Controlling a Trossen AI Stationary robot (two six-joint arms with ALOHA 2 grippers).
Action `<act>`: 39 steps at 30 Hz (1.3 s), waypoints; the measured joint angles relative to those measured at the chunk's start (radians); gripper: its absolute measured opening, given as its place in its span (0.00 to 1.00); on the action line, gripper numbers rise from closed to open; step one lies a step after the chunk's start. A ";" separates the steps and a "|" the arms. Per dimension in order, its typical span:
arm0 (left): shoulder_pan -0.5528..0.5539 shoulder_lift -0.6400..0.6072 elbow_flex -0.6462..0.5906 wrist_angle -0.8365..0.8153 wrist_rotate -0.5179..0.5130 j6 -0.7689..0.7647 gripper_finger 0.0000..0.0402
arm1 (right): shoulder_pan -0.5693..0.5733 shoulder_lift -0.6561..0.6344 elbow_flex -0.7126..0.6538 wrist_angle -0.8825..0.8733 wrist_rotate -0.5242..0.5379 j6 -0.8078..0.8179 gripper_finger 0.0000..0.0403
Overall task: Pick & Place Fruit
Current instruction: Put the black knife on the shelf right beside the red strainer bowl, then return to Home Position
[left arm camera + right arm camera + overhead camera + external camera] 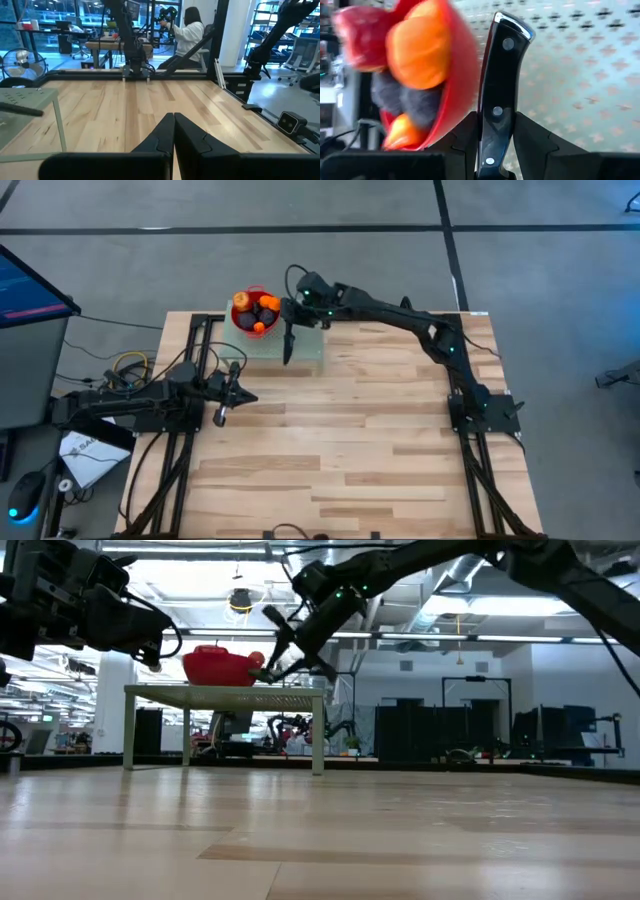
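Note:
The fruit fills a red bowl: orange pieces, dark purple ones and a red one. The bowl stands on a pale raised stand at the table's far left. My right gripper hovers over the stand just right of the bowl, shut on a slim black knife. My left gripper waits shut at the table's left side, pointing level, with nothing in it. My right gripper pinches the knife's black riveted handle between its two fingers, which press on the handle's two narrow edges. The handle's butt end sticks out past the fingertips. The blade is hidden in the wrist view. The knife looks lifted clear of the stand.
The wooden table stretches bare toward the near and right edges. Black frame rails run along the left side, and the right arm's base stands at the right. Beyond the table a person sits in the room.

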 joint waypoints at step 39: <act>0.000 0.000 0.000 0.016 0.001 0.000 0.00 | -0.045 -0.141 0.046 -0.609 0.365 -0.573 0.51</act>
